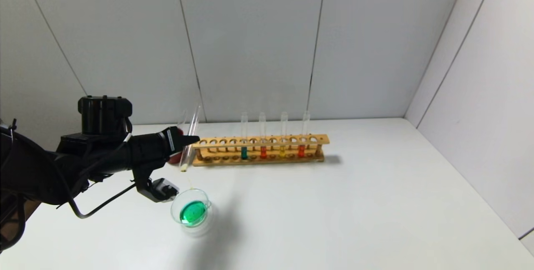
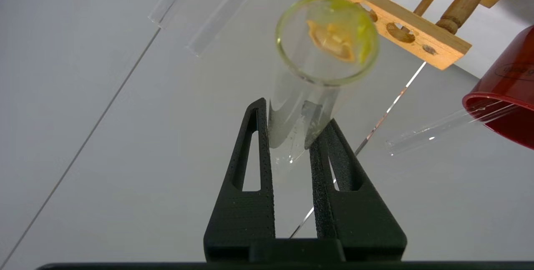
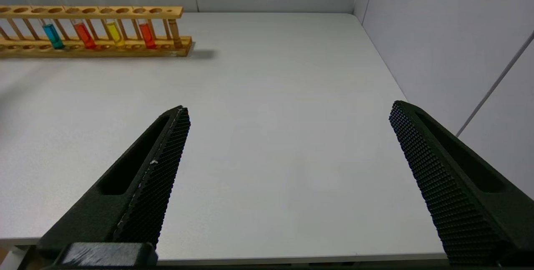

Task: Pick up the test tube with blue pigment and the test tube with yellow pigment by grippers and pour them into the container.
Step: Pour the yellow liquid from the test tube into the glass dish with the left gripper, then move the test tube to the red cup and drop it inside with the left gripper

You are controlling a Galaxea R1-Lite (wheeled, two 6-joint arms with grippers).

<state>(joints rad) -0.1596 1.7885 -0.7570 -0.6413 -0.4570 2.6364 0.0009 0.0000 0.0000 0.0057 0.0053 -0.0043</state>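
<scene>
We see the left gripper [image 1: 183, 141] clamping the inverted test tube with yellow pigment [image 1: 190, 138] above the container [image 1: 191, 211], near the worktop's left edge. The right gripper [image 3: 288, 157] hangs with fingers spread wide near the right edge.

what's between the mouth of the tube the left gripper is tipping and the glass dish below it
In the head view, a thin stream of yellow liquid: the test tube in the left gripper hangs mouth-down above the container, which already holds green liquid.

Red cup [image 2: 507, 107]: I see a faint oval embossed mark on its wall, at my 3 o'clock in the left wrist view; I can't read it.
Left gripper [image 1: 190, 140]: white label strip, characters too small to read.
Elsewhere: no readable text.
</scene>
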